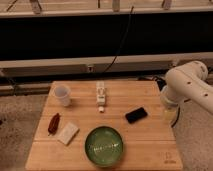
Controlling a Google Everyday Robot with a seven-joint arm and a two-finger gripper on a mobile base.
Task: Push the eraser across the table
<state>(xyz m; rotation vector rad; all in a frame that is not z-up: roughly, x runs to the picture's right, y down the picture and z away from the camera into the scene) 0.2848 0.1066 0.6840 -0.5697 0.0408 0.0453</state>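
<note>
The eraser (136, 115) is a flat black oblong slab lying at an angle on the right half of the light-wood table (150, 145). The white arm (186, 82) comes in from the right. It bends down to the table's right edge, where my gripper (170, 114) hangs. The gripper is to the right of the eraser and apart from it, holding nothing that I can see.
A green bowl (104, 145) sits at the front middle. A pale cream block (67, 133) and a dark red oblong thing (53, 123) lie at the front left. A white cup (62, 95) stands at the back left. A white oblong object (101, 93) lies at the back middle.
</note>
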